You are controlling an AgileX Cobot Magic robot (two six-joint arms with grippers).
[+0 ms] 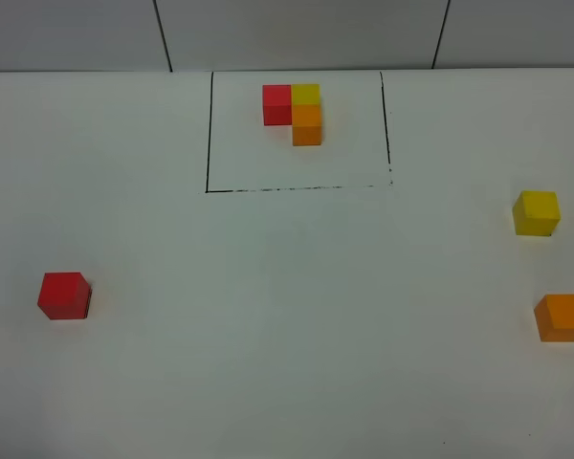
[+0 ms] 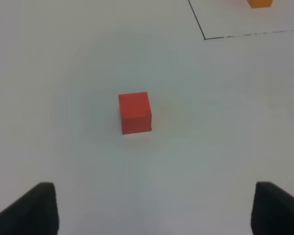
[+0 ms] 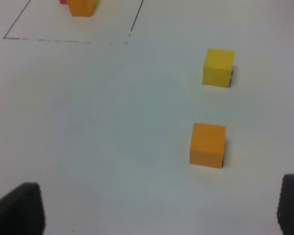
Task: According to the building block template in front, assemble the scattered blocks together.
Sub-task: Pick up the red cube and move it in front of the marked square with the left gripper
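Orange cube [image 1: 562, 317]; template [image 1: 294, 112], orange leg nearward

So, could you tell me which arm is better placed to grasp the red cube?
Left: the red cube lies centred ahead of the open left gripper; the right gripper faces the yellow cube and orange cube.

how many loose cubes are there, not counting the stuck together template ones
3. The red cube sits alone at the left of the table. The yellow cube is at the far right, and the orange cube lies just nearer the camera than it. None appears hidden.
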